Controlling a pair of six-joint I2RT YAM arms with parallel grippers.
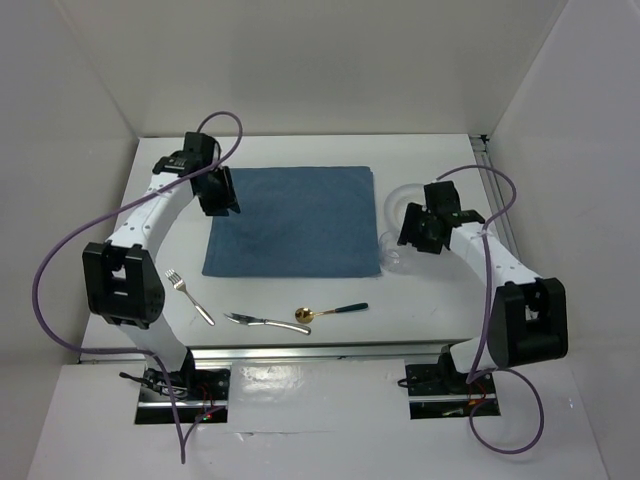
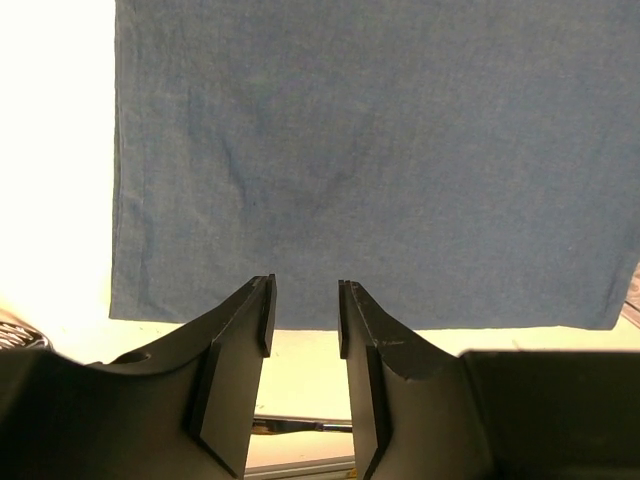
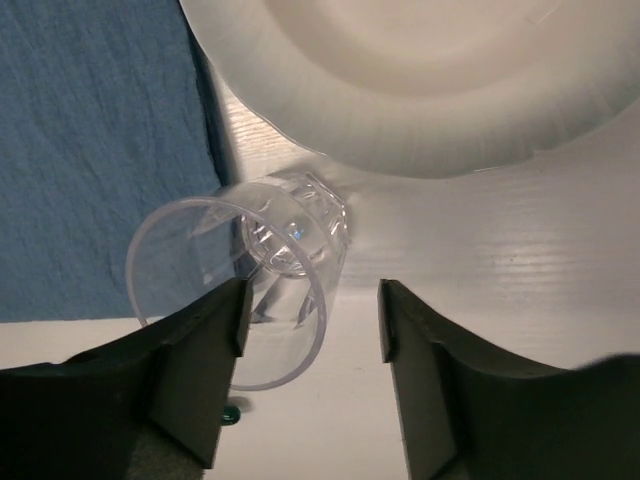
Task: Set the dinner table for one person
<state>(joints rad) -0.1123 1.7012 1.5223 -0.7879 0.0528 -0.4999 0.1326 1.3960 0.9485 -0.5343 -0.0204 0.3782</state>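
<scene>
The white dinner table (image 1: 300,150) carries a blue cloth placemat (image 1: 290,220), which also fills the top of the left wrist view (image 2: 380,150). My left gripper (image 1: 222,203) hangs over the placemat's left edge, open and empty (image 2: 305,300). A white plate (image 3: 420,80) and a clear plastic cup (image 3: 240,290) sit just right of the placemat. My right gripper (image 1: 408,238) is open above the cup (image 3: 312,310); the cup's rim lies partly between the jaws, by the left finger. A fork (image 1: 188,295), knife (image 1: 265,321) and gold spoon (image 1: 330,311) lie near the front edge.
Metal rails run along the table's right edge (image 1: 497,190) and front edge (image 1: 320,355). White walls enclose the back and sides. A piece of cutlery (image 2: 300,425) shows between the left fingers, near the front rail. The spoon's green handle tip (image 3: 230,413) shows by the right gripper's left finger.
</scene>
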